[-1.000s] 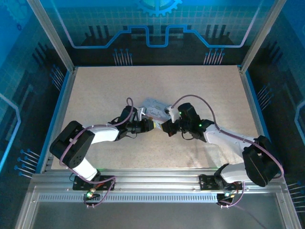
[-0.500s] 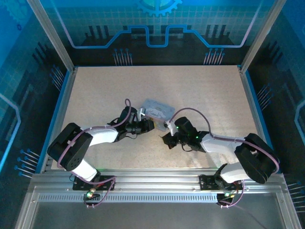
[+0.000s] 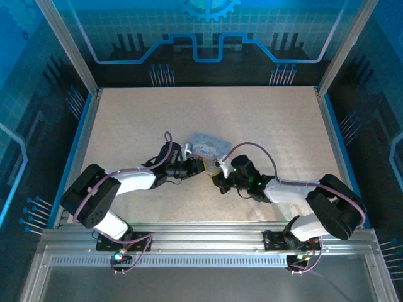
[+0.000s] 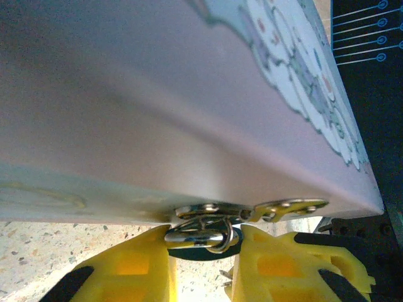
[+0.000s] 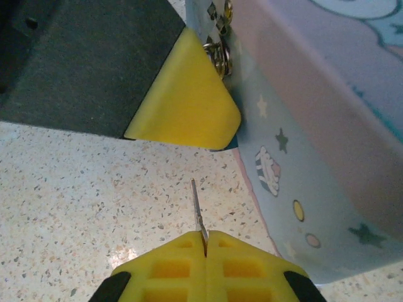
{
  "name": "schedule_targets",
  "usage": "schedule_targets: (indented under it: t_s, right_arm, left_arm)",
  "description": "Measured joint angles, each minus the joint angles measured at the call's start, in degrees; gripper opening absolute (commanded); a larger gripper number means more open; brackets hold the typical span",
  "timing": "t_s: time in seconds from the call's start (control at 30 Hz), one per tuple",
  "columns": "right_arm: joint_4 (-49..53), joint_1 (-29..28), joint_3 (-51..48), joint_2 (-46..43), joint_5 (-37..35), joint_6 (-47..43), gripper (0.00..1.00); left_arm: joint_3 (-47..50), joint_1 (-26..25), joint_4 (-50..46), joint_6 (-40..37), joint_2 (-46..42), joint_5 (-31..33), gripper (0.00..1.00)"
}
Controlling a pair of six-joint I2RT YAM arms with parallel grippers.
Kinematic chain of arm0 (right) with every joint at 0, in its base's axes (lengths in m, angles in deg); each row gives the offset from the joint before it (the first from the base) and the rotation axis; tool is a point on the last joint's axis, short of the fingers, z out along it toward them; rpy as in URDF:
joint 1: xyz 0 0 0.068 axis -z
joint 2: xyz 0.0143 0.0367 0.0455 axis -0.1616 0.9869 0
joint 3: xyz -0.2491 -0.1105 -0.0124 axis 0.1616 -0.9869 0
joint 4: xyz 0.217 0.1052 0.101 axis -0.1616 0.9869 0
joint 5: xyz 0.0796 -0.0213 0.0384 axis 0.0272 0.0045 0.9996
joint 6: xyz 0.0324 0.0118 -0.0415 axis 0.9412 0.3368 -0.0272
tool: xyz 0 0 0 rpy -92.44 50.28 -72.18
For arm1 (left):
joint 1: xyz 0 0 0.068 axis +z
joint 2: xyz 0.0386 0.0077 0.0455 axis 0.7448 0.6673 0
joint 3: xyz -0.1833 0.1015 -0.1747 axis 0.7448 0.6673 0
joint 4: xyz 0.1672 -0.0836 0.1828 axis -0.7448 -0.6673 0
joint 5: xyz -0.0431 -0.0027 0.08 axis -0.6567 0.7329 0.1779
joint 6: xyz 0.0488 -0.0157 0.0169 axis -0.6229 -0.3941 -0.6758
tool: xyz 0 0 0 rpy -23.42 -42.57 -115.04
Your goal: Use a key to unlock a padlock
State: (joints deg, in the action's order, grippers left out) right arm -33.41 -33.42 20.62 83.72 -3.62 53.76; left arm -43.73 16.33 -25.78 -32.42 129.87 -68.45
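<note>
key point(image 5: 198, 214) pinched flat between my closed right fingers point(image 5: 170, 270), blade pointing straight ahead toward padlock point(image 4: 203, 238), not yet touching. padlock hung at tin box point(image 4: 189, 126) hasp point(image 4: 289, 206), clamped between left fingers point(image 4: 126, 264). keyhole hidden from me.

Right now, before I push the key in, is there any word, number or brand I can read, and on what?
No readable text.
Tin box: only cartoon pictures, stars and dots, no letters.
Padlock and key: no marking legible.
Back wall: gear graphic and lines, no words.
</note>
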Motion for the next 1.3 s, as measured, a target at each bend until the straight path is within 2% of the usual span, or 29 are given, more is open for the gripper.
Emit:
schedule_targets:
  t_s: [0.7, 1.3]
  right_arm:
    - [-3.41, 0.39, 0.00, 3.13, -1.70, -1.22, 0.03]
    - [-6.58, 0.79, 0.00, 3.76, -0.33, -1.20, 0.03]
  left_arm:
    - [0.00, -0.63, 0.02, 1.51, 0.02, 1.44, 0.20]
    - [0.00, -1.44, 1.53, 2.89, 0.81, 1.84, 0.20]
